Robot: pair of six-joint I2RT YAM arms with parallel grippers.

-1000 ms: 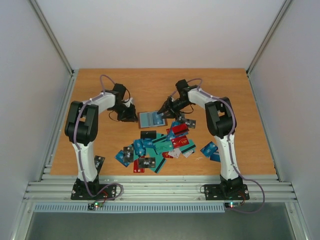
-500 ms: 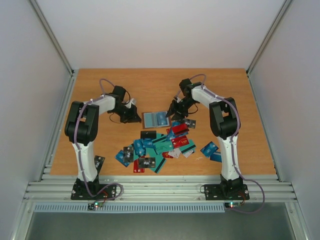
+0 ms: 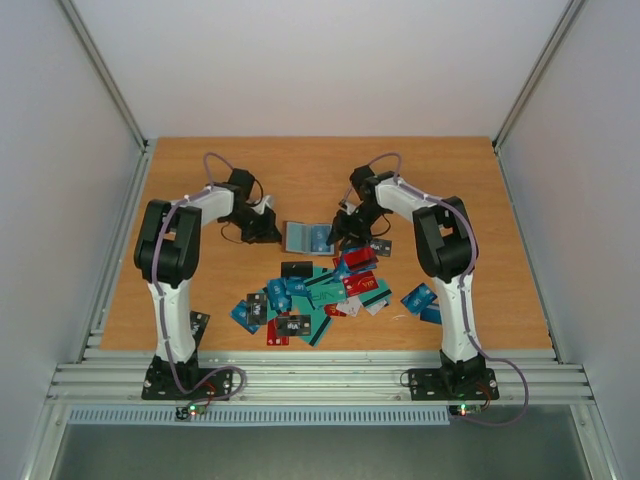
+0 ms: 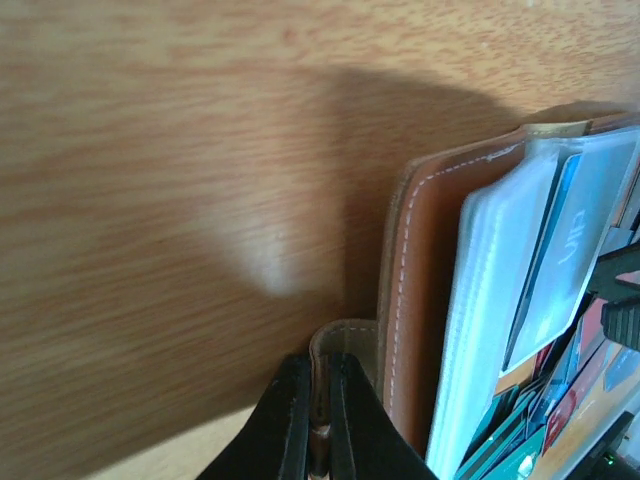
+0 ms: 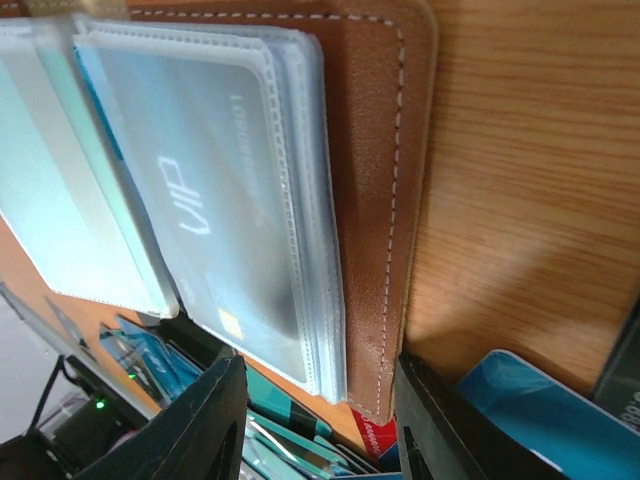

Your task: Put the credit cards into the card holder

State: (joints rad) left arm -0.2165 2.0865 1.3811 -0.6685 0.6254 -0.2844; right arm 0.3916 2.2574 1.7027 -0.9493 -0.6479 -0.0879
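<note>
The brown card holder (image 3: 306, 238) lies open on the table, its clear sleeves up. My left gripper (image 3: 268, 232) is at its left edge, shut on the small leather tab (image 4: 345, 345) of the card holder (image 4: 425, 280). My right gripper (image 3: 340, 232) is at the right edge, open, its fingers (image 5: 205, 420) straddling the near corner of the card holder (image 5: 385, 160) without pinching it. A grey-blue card (image 5: 215, 215) sits inside the top sleeve. The loose credit cards (image 3: 320, 290) lie in a heap just in front of the holder.
More cards lie to the right (image 3: 420, 298), and one sits beside the left arm's base (image 3: 198, 324). A black card (image 3: 296, 268) tops the heap. A blue card (image 5: 530, 395) lies right of my right fingers. Walls enclose the wooden table (image 3: 300, 170) on three sides.
My left gripper has closed on the holder's tab. My right gripper drew back from over the sleeves to the holder's right edge, its jaws a little wider.
</note>
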